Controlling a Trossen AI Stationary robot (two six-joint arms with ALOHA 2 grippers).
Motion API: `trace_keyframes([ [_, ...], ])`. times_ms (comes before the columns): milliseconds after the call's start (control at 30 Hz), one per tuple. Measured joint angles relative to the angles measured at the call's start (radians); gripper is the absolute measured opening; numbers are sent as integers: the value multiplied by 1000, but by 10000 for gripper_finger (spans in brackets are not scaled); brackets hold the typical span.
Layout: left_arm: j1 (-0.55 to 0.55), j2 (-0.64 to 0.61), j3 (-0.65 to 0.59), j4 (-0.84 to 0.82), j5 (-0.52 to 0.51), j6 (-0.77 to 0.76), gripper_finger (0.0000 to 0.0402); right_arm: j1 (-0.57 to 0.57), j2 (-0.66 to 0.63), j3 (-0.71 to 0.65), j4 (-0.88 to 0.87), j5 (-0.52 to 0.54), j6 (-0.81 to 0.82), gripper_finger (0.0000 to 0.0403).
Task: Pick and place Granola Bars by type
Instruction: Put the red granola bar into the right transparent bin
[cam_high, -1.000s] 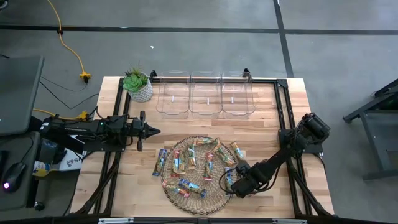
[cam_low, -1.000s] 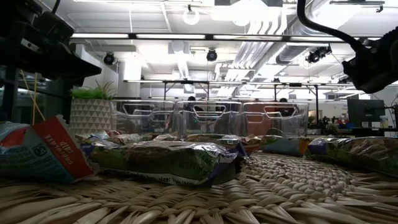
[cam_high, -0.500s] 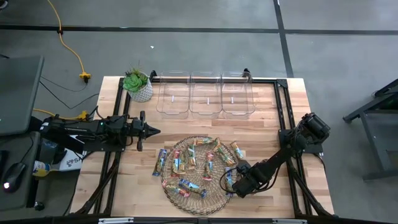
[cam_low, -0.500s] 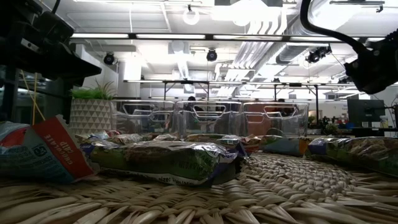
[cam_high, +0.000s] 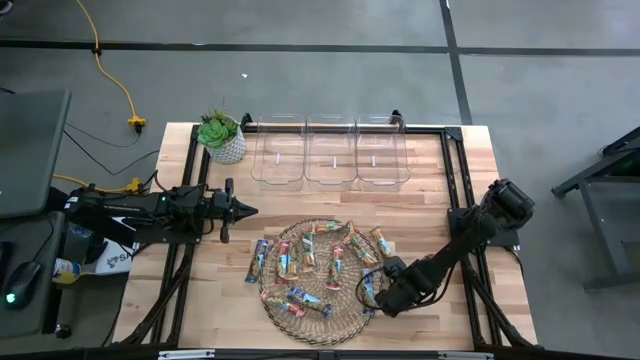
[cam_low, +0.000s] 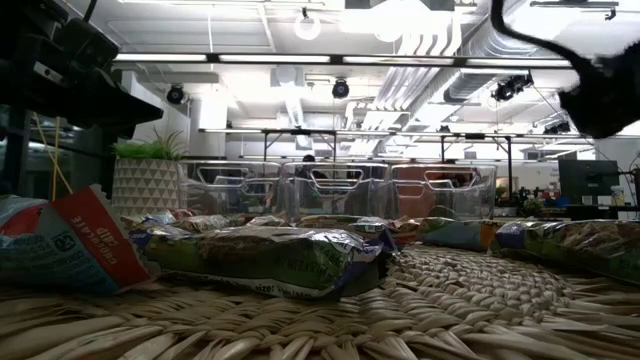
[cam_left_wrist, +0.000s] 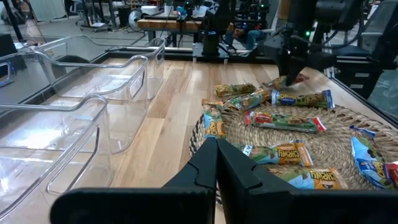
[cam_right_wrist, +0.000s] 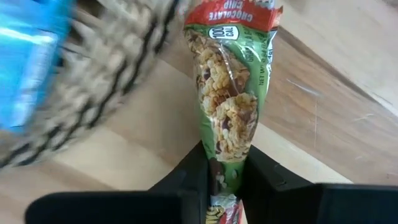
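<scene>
Lifting slightly at the table's near-right corner, right gripper (cam_right_wrist: 224, 163) pinches green bar (cam_right_wrist: 235, 99); keep jaws tight

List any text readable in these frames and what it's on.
"CHOCOLATE CHIP": red end of the green granola bar clamped in the right gripper, right wrist view.
"CHOCOLATE CHIP" (small, tilted): red-ended bar nearest the camera in the low view.
"CHEWY" (likely, small): yellowish bar on the wicker mat, left wrist view.
Other wrappers: print too small or blurred to read.
</scene>
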Motion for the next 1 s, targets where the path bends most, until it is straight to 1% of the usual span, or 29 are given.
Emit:
trace_keyframes([
  [133, 0, 0, 0, 0, 0, 0, 1, 0, -38, 1, -2, 8, 1, 44],
  [267, 0, 0, 0, 0, 0, 0, 1, 0, -101, 2, 6, 63, -5, 44],
  [367, 0, 0, 0, 0, 0, 0, 1, 0, -157, 2, 25, 136, -32, 41],
  [533, 0, 0, 0, 0, 0, 0, 1, -1, -259, 2, 88, 295, -119, 40],
  [633, 0, 0, 0, 0, 0, 0, 1, -1, -314, 2, 163, 398, -240, 40],
  [833, 0, 0, 0, 0, 0, 0, 1, -3, -382, 3, 363, 553, -580, 39],
  [900, 0, 0, 0, 0, 0, 0, 1, -8, -395, 3, 419, 592, -670, 40],
  [1000, 0, 0, 0, 0, 0, 0, 1, -23, -406, 3, 512, 610, -800, 40],
])
